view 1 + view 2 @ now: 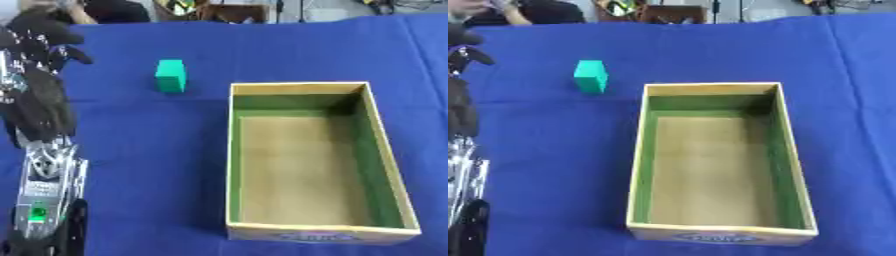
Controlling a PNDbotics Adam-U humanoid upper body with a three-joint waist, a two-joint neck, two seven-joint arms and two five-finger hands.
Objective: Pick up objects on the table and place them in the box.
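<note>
Left eye view, looking down on a desk covered edge to edge in deep blue cloth. The largest thing on it is a rectangular open-topped box, standing right of centre with its long side running away from the camera; it has pale wooden rims, green inner walls and a bare tan floor, and nothing lies inside it. Next in size is the robot's left arm, black with silver joints, which comes up the left edge of the view and ends in the left hand, a dark shape raised above the cloth at the upper left, fingers half open and pointing outward, grasping nothing. The right hand shows in neither view. Smallest is the one object to be moved, a green block, standing upright on the cloth near the box's far left corner but not touching it, and well apart from the left hand. The block looks like a solid, straight-sided piece, probably foam or painted wood, so it is likely light, stiff and not fragile. Its smooth faces may be a little slippery. The sensible hold seems to be thumb on one broad flat side and fingers on the opposite side, around its middle.
</note>
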